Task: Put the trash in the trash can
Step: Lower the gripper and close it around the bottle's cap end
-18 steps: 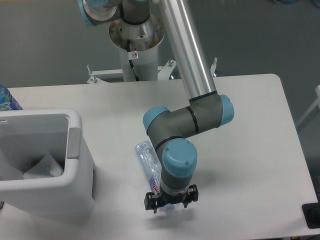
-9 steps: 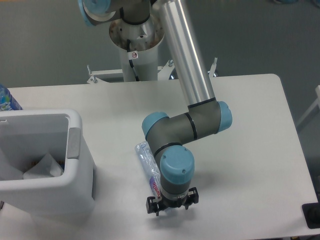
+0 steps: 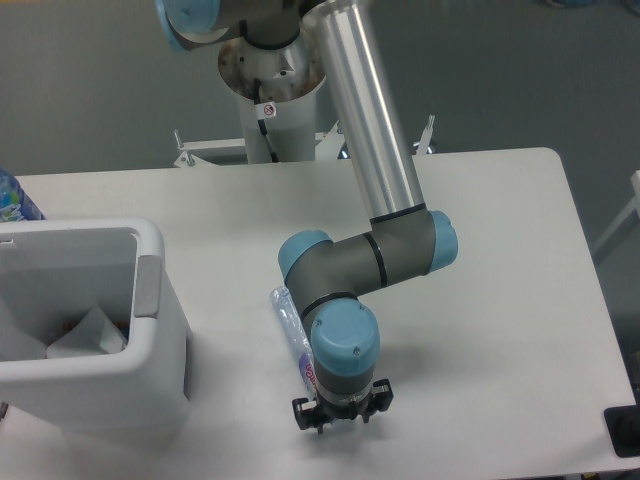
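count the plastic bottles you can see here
2: a clear bottle lying on the table under the arm's wrist, partly hidden, and a blue-labelled bottle at the left edge behind the trash can. More may be hidden inside it.

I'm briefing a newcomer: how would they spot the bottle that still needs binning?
Start at the white trash can on the left. To its right, the bottle lies flat, partly under the arm's end effector. It is clear with a red-and-white label.

Bare bench (image 3: 500, 300) lies open at three o'clock of the pincer (image 3: 340, 412). At nine o'clock the trash can (image 3: 150, 330) blocks passage; bare bench lies between.
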